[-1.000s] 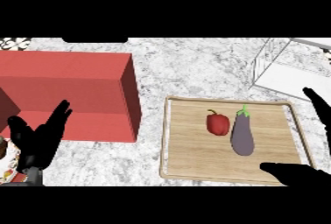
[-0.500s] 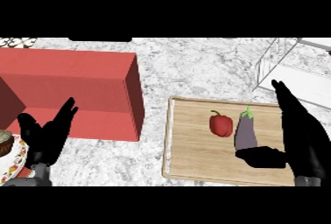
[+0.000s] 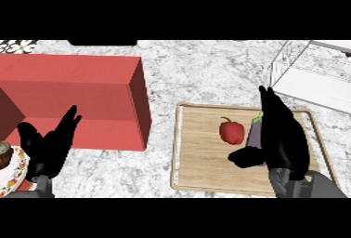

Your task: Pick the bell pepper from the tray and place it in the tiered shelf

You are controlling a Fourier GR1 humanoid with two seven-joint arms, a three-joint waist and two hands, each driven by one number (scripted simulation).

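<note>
**Pepper on the tray, shelf at the far right**

You see the red pepper point(image 3: 231, 131) lying on the wooden tray point(image 3: 198, 158), stem end pointing away from you, near the tray's middle. It sits free, apart from the tray's rim. The shelf point(image 3: 310, 79) is a white wire-framed unit at the upper right, just beyond the tray's far right corner, cut off by the view's edge.

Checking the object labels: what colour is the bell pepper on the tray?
Red, with a small dark stem; the bell pepper shows plainly in the head view, lying on the wooden tray.
</note>
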